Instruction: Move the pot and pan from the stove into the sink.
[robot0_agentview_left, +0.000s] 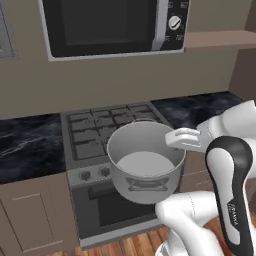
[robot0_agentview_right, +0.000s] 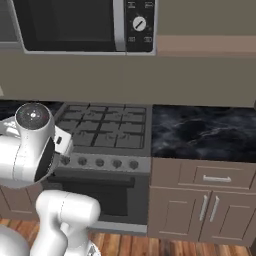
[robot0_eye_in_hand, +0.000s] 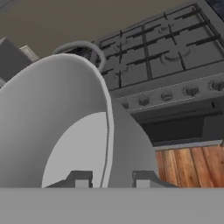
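Observation:
The pot (robot0_agentview_left: 145, 165), a shiny steel cylinder with a pale inside, hangs in the air in front of the stove (robot0_agentview_left: 100, 130), over its knobs and oven door. My gripper (robot0_agentview_left: 181, 138) is shut on the pot's right rim. In the hand view the pot (robot0_eye_in_hand: 52, 122) looms large and tilted, with the gripper (robot0_eye_in_hand: 109, 180) astride its wall, one fingertip (robot0_eye_in_hand: 81, 179) inside and the other outside. A loop handle (robot0_eye_in_hand: 83, 46) shows at the pot's far side. Beyond it lie the stove (robot0_eye_in_hand: 166, 57) and its dark grates. The pan and the sink are out of view.
A microwave (robot0_agentview_left: 110, 25) hangs above the stove (robot0_agentview_right: 107, 127). Black marbled counter (robot0_agentview_left: 25, 145) flanks the range on both sides, with brown cabinets and a drawer (robot0_agentview_right: 215, 178) under the right stretch. Wood floor (robot0_eye_in_hand: 192, 166) lies in front of the oven.

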